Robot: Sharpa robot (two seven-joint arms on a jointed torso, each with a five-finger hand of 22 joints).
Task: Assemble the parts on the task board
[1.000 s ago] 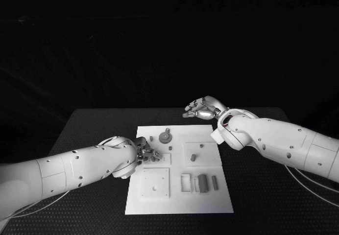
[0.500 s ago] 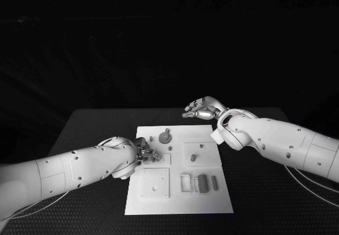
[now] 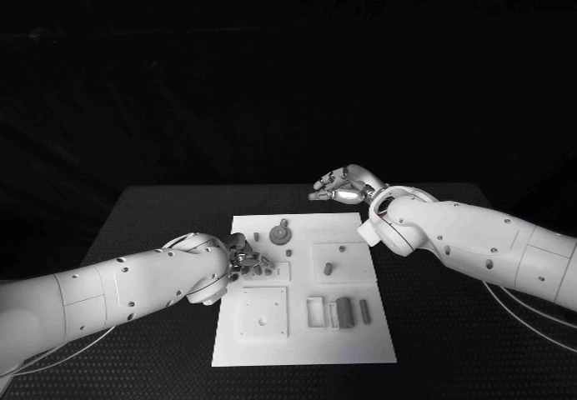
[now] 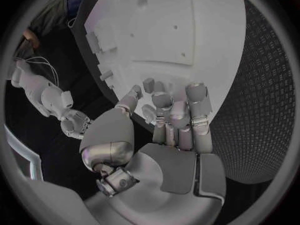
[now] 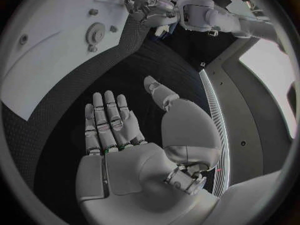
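Observation:
The white task board lies in the middle of the black table. My left hand hovers at the board's left edge above a small rectangular plate. Its fingers are curled in, and the thumb and a fingertip are close to a small grey part on the board. My right hand hangs over the bare table past the board's far edge, holding nothing, with its fingers straight and apart. A gear lies near the far edge and a peg stands on a square block.
Several grey bars lie in the board's near right part. A square plate with a hole sits at its near left. The right wrist view shows the board, the gear and my left hand.
My left hand has stayed at the same spot. The right hand has stayed where it was.

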